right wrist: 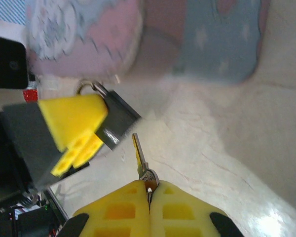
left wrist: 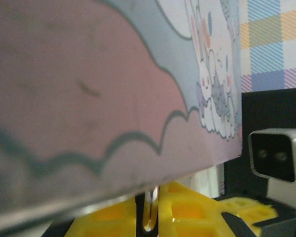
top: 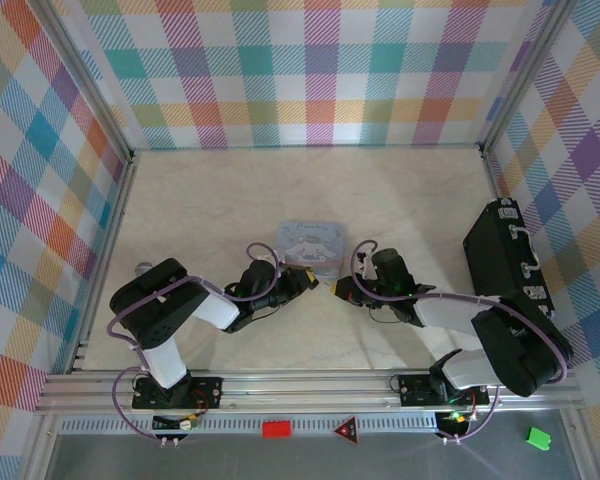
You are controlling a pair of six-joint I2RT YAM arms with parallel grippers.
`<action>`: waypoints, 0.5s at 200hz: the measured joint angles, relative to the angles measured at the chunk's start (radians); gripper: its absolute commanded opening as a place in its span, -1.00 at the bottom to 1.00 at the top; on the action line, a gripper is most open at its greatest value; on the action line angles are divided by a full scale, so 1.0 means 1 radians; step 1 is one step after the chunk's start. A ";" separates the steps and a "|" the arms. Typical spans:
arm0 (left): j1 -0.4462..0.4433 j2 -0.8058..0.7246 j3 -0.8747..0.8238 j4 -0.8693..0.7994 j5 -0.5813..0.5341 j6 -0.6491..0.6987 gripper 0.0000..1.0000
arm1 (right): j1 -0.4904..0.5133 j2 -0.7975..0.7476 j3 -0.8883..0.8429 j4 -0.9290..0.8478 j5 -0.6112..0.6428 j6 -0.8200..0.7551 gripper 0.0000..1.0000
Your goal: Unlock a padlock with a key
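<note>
Sitting in the grip of the left jaws, which are closed on its black body, the padlock (right wrist: pixel 117 120) is near the middle of the worktop (top: pixel 230 200), just near of the cartoon-printed tin (top: pixel 310 243). The right wrist view shows a yellow finger (right wrist: pixel 71 116) against the lock and the shackle (right wrist: pixel 91 88) pointing toward the tin. That view also shows the key (right wrist: pixel 139 157): its head is clamped in the right jaws, closed tight, and its tip is just beside the lock body, apart from it. From above, lock and key are too small to make out. In the left wrist view the tin looms close, blocking the lock body. A black case (top: pixel 500 250) lies at the right wall.
</note>
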 measured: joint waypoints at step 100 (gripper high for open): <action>0.000 0.028 -0.018 0.113 0.000 -0.089 -0.79 | -0.026 0.057 -0.099 0.272 -0.072 0.140 -1.00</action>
